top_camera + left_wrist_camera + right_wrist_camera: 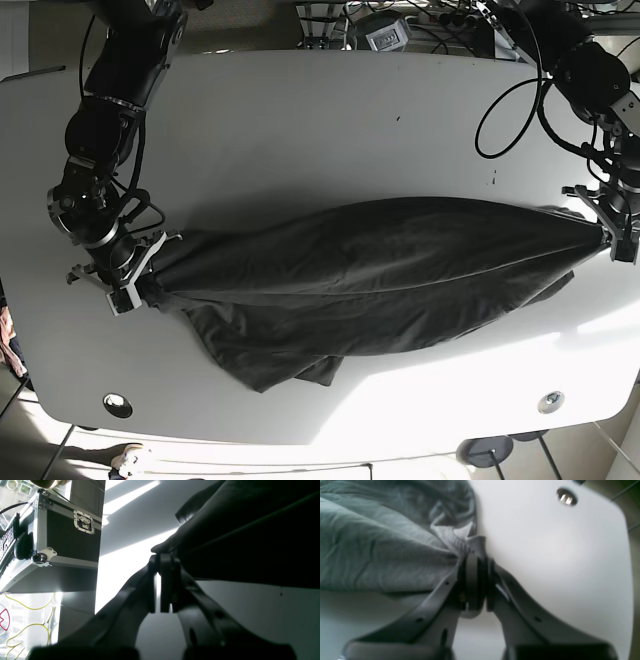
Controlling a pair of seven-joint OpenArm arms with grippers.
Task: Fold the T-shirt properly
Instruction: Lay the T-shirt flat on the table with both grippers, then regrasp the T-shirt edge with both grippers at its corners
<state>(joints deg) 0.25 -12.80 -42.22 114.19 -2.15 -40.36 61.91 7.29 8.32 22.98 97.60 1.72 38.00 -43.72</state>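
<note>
Holding: we have the shirt (360,270) pinched at both ends and stretched across the table (300,120)
Left gripper (585,238): on the base view's right, at the table's edge — its jaws are pressed together on a gathered tip of the dark cloth; the left wrist view shows the two pads nearly touching, with fabric bunched at their tips
Right gripper (135,285): on the base view's left, jaws clamped on the other end; in the right wrist view we see a ribbed hem folded over and caught between the pads
Shirt: dark grey, pulled into a long spindle shape from one gripper to the other, widest in the middle, narrowing to a point at each grip
Loose part: below the taut line a fold sags toward the table's near edge, left of centre, lying crumpled on the surface
Lift: we cannot tell whether the taut band touches the table or hangs just above it
Table: white, rounded corners, with a round fitting (117,404) near the front left corner and another (549,402) near the front right — sunlight falls in bright bars on the right side
Case (65,537): black with metal edging and a latch, seen only from the left wrist, beyond the table
</note>
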